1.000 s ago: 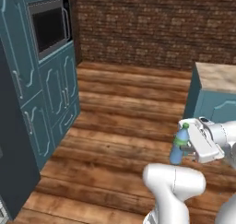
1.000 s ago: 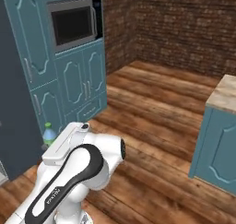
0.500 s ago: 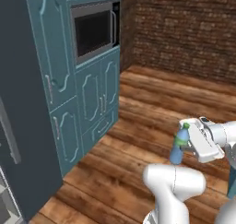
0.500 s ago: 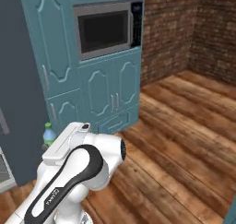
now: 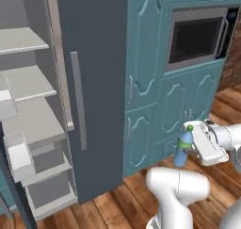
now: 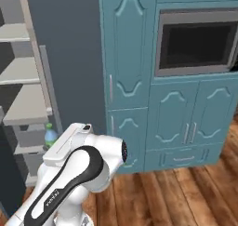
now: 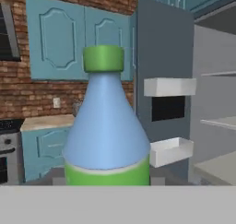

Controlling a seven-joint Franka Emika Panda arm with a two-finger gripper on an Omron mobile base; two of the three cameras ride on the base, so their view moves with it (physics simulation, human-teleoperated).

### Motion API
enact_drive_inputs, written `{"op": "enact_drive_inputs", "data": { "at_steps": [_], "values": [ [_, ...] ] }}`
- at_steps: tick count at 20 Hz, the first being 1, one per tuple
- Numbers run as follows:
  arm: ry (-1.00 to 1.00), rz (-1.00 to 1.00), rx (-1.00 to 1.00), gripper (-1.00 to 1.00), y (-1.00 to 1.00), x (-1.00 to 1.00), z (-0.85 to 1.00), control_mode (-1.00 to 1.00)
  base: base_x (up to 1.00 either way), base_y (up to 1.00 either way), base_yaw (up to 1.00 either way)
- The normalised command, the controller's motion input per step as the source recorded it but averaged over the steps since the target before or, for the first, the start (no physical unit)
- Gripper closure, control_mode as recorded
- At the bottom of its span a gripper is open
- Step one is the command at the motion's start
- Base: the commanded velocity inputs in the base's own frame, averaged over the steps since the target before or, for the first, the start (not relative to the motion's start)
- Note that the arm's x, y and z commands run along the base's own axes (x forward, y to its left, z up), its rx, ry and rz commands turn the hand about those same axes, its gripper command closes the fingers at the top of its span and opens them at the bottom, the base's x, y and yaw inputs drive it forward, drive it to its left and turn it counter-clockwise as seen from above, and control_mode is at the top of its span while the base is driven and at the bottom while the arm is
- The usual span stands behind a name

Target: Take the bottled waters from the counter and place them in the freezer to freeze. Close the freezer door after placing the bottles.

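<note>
My gripper (image 5: 192, 145) pinches the blue bottle (image 5: 183, 146) upright at my side, above the wood floor. Beyond it stands the open freezer (image 5: 33, 124) with grey shelves (image 5: 26, 79), its door (image 7: 163, 80) swung wide. A loose pinch could drop the bottle, or a careless swing could clip that door.

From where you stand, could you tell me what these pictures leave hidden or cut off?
- Gripper fingertips: left base view, covered by the hand and the blue bottle.
- Bottle's base: hand view, cut off at the bottom.
- Lower part of the bottle: right base view, behind the hand.
- Freezer top: both base views, cut by the edges.
</note>
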Motion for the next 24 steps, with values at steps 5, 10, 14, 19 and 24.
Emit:
{"op": "enact_drive_inputs", "data": {
  "at_steps": [5, 10, 14, 19, 24],
  "values": [
    [0.00, 0.00, 0.00, 1.00, 0.00, 0.00, 0.00, 1.00, 0.58, 0.06, 0.82],
    [0.00, 0.00, 0.00, 1.00, 0.00, 0.00, 0.00, 1.00, 0.47, 0.04, 0.69],
    [0.00, 0.00, 0.00, 1.00, 0.00, 0.00, 0.00, 1.00, 0.45, 0.06, 0.45],
    [0.00, 0.00, 0.00, 1.00, 0.00, 0.00, 0.00, 1.00, 0.29, 0.26, 0.05],
    [0.00, 0.00, 0.00, 1.00, 0.00, 0.00, 0.00, 1.00, 0.44, 0.57, -0.07]
  ]
}}
